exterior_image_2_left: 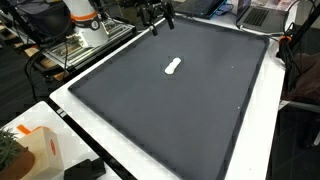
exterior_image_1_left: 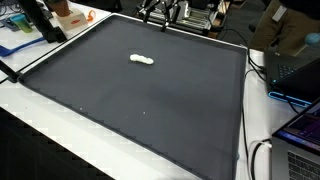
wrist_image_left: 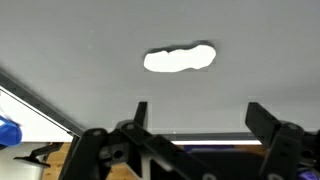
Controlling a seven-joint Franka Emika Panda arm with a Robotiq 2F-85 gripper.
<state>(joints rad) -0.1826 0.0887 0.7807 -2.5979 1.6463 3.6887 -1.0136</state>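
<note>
A small white lumpy piece [exterior_image_1_left: 142, 60] lies flat on the dark mat [exterior_image_1_left: 150, 115] that covers the tabletop [exterior_image_1_left: 60, 135], in the mat's far half. In the wrist view it sits ahead of the gap between the fingers [wrist_image_left: 262, 115], well apart from them. The pincer [exterior_image_1_left: 160, 14] hangs near the mat's far edge, jaws spread wide and holding nothing.

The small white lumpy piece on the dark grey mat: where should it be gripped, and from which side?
Probably across its slightly narrower middle, coming straight down from above. The small white lumpy piece lies flat and long on the dark grey mat, so the fingers should close on its two long sides.
</note>
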